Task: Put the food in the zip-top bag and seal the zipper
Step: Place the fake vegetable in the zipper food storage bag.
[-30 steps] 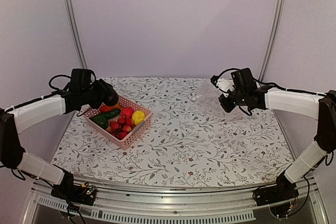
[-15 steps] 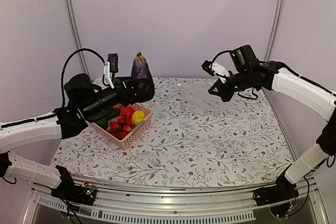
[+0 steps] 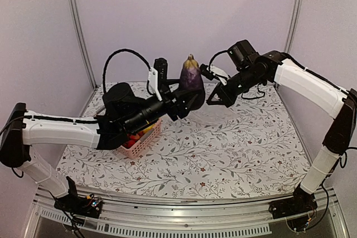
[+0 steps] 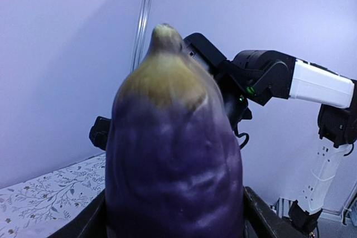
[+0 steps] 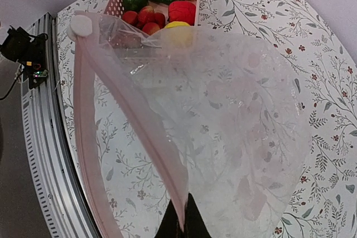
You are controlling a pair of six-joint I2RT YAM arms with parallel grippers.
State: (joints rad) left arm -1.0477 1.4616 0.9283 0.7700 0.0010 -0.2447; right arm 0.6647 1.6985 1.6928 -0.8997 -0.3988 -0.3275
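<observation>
The left end effector (image 3: 188, 97) has swung from the pink basket (image 3: 140, 142) up to frame centre, its jaws wide around the upright dark purple eggplant (image 3: 191, 75). The right end effector (image 5: 181, 228), also moved toward centre, is pinched shut on the zipper (image 5: 131, 118), holding the clear zip-top bag (image 5: 234, 132) above the counter (image 3: 240, 149).

From high behind, we see the whole worktop (image 3: 223, 149); the right wrist camera looks down on it, the left looks sideways.
</observation>
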